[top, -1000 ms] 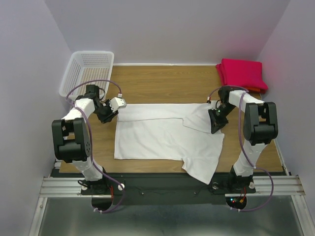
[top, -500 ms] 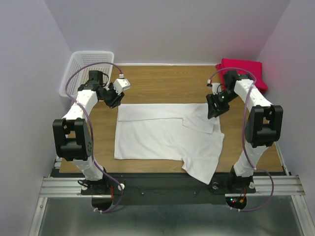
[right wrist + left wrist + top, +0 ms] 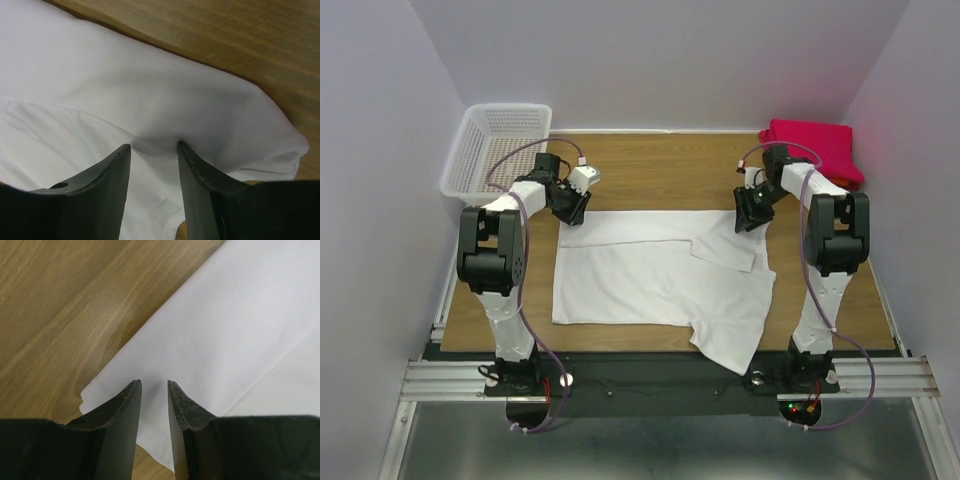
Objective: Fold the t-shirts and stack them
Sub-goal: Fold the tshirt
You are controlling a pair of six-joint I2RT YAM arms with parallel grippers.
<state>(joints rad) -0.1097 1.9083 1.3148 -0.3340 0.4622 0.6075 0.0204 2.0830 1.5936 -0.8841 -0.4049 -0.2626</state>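
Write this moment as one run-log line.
white t-shirt: partly folded | left gripper: open over its far-left corner | right gripper: open over its far-right corner | red shirts: folded, far right

Left arm [image 3: 525,190] and right arm [image 3: 802,180] are extended forward, elbows raised, wrists turned inward. Left gripper [image 3: 154,385] is pitched down, jaws parted narrowly. Right gripper [image 3: 152,147] is pitched down, jaws parted wider.

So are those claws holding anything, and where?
Nothing yet, it seems: left gripper and right gripper, jaws apart, sit at the far corners of the white t-shirt.
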